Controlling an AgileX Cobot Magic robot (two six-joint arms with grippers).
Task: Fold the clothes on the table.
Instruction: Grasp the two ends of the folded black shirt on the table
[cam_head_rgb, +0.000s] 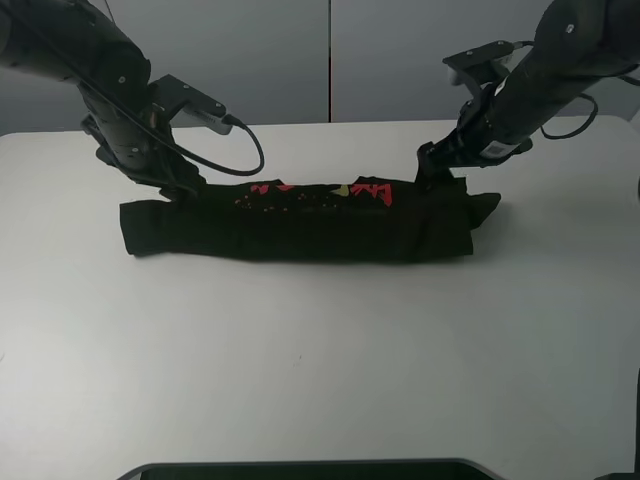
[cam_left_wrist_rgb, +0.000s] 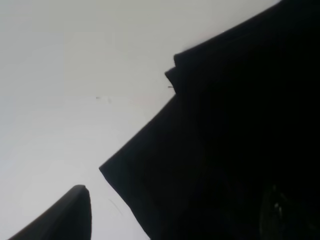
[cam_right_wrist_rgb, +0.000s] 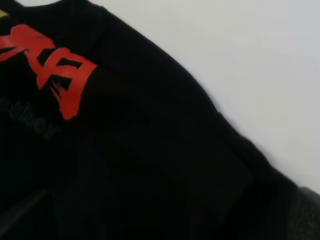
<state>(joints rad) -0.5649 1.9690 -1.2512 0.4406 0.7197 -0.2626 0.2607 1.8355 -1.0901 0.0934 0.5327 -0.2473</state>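
Note:
The black T-shirt (cam_head_rgb: 300, 222) lies folded into a long flat strip across the middle of the white table (cam_head_rgb: 320, 350), with red and yellow print (cam_head_rgb: 320, 192) showing along its far edge. My left gripper (cam_head_rgb: 185, 192) is down at the strip's far left end. In the left wrist view one fingertip (cam_left_wrist_rgb: 75, 212) hangs over bare table beside the black cloth (cam_left_wrist_rgb: 235, 150), and the jaws look spread. My right gripper (cam_head_rgb: 432, 170) is at the strip's far right end. In the right wrist view its jaws stand wide over the cloth (cam_right_wrist_rgb: 165, 165), near a red character (cam_right_wrist_rgb: 55, 70).
A dark object (cam_head_rgb: 310, 469) lies along the table's front edge. The grey wall (cam_head_rgb: 330, 50) stands behind the table. White tabletop runs in front of the shirt and on both sides of it.

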